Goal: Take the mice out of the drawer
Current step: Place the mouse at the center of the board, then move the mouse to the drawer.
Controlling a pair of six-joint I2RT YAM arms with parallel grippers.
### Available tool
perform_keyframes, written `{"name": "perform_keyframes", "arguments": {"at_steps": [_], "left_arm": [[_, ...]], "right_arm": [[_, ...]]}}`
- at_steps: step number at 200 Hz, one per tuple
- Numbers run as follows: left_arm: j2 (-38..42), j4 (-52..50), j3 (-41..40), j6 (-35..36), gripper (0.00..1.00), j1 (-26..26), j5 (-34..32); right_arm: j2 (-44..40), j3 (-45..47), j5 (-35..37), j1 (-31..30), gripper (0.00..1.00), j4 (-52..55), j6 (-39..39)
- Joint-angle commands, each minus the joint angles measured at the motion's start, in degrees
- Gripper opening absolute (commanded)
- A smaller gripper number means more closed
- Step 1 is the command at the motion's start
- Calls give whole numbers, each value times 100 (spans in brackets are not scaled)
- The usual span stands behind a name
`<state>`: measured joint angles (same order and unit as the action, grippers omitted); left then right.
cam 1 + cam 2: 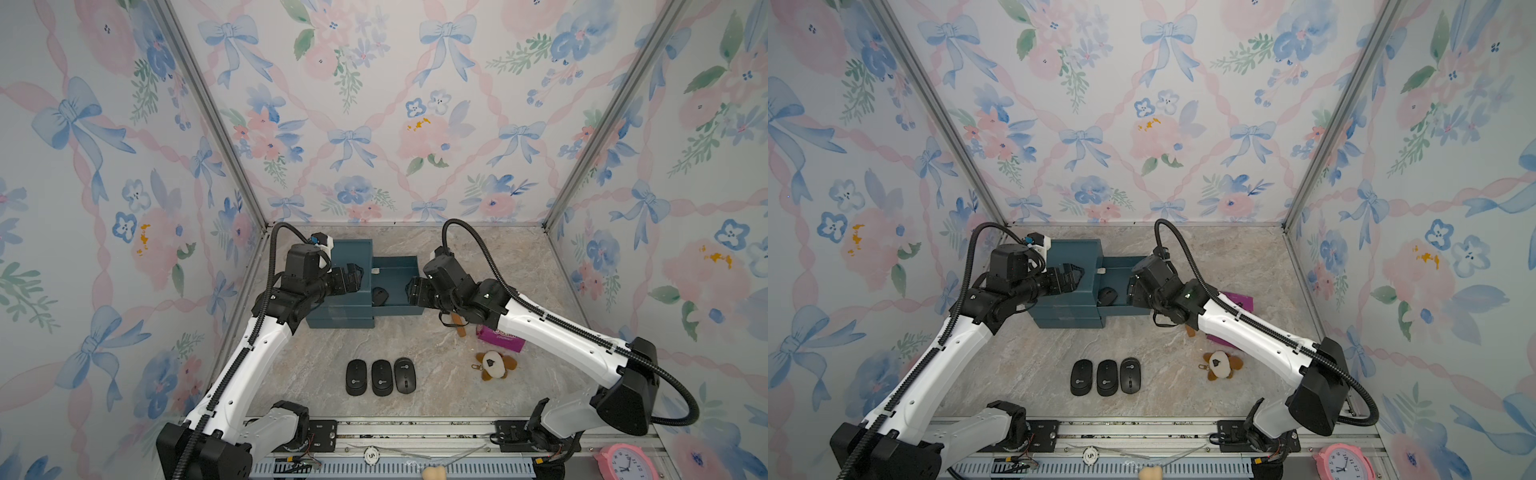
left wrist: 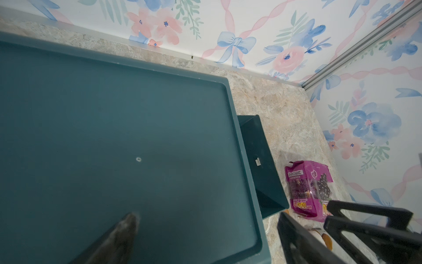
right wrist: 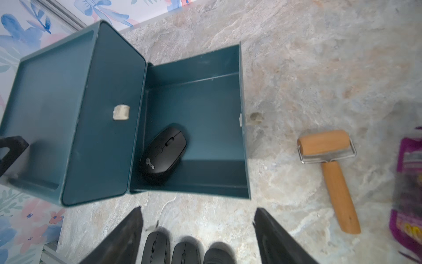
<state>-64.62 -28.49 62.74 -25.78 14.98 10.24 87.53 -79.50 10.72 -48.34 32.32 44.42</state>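
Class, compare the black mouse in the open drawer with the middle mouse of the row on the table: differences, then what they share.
The drawer mouse lies inside the blue drawer; the middle mouse lies on the table. The drawer mouse lies alone, askew to the walls; the middle mouse sits between two others, parallel. Both are black ovals with a white logo.
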Motion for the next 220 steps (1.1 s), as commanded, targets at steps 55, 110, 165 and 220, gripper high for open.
{"name": "perform_keyframes", "arguments": {"at_steps": [55,110,165,220], "left_arm": [[-1096,260,1030,267,98,18,109],[-1706,319,1224,223,98,22,57],[-1789,347,1212,251,98,-19,21],[-1795,347,1242,267,98,-66,45]], "right_arm": [[2022,-1816,-1951,368,77,73,-1678],[2849,-2429,-2170,502,76,816,-1647],[2982,-2209,-2321,513,77,429,-1779],[2848,-1617,-2435,606,78,-35,-2248]]}}
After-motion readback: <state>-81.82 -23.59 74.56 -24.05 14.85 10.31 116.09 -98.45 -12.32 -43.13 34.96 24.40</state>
